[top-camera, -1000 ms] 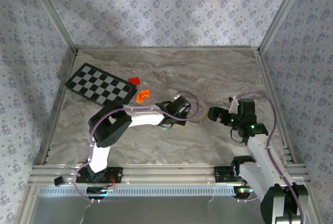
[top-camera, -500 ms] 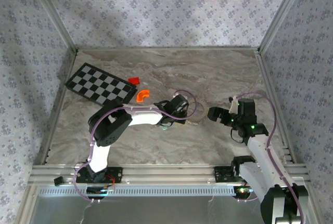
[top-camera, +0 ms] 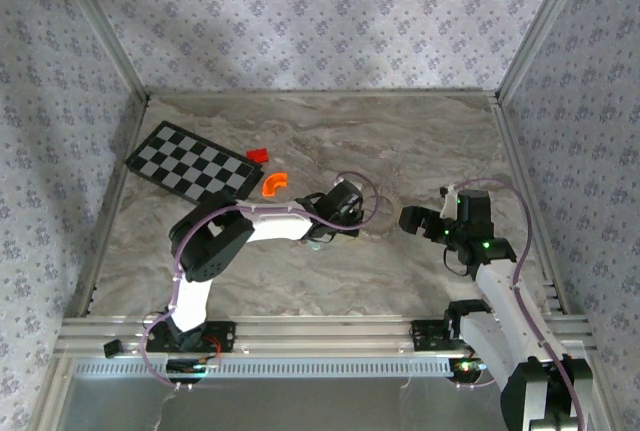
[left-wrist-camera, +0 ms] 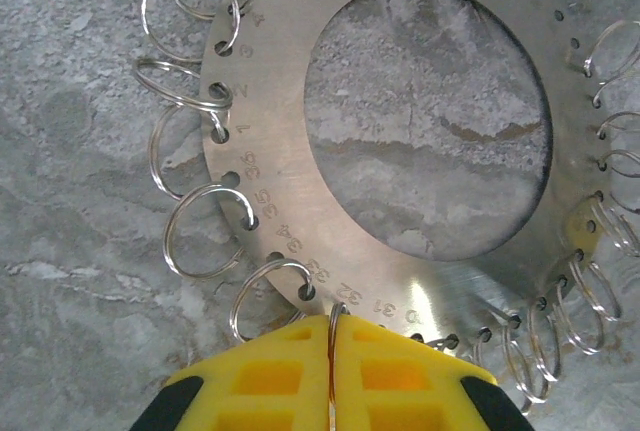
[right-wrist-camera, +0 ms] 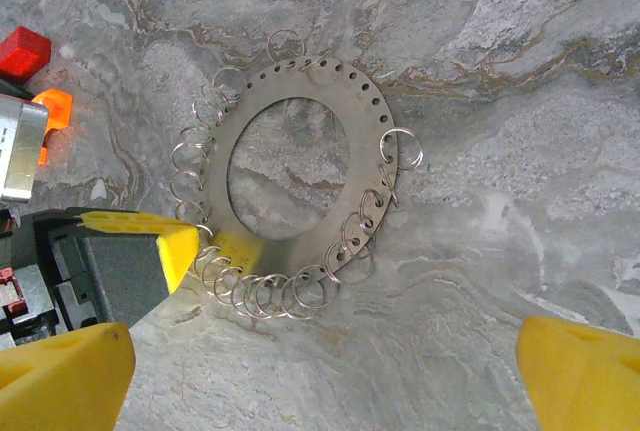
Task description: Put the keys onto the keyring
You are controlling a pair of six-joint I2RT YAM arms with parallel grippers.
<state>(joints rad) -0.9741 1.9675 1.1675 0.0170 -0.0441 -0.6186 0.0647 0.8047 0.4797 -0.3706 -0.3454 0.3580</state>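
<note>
Keyring (left-wrist-camera: 255,151): flat silvery plate with a large round opening, numbered holes round its rim and small wire loops (left-wrist-camera: 205,231) threaded through them, lying flat on the marbled table (right-wrist-camera: 500,81). Left gripper (left-wrist-camera: 331,351): at the keyring's near rim, yellow pads pressed together with one wire loop of the fringe pinched in the seam; the plate itself is not between the pads. Right gripper (right-wrist-camera: 322,371): to the right of the keyring and clear of it, fingers spread wide, nothing held. Keys: none to be seen, only the loop fringe. Orange curved piece (right-wrist-camera: 52,109) and red block (right-wrist-camera: 22,53): apart from the keyring, to its far left. Checkerboard (top-camera: 195,163): farther left of the keyring again.
</note>
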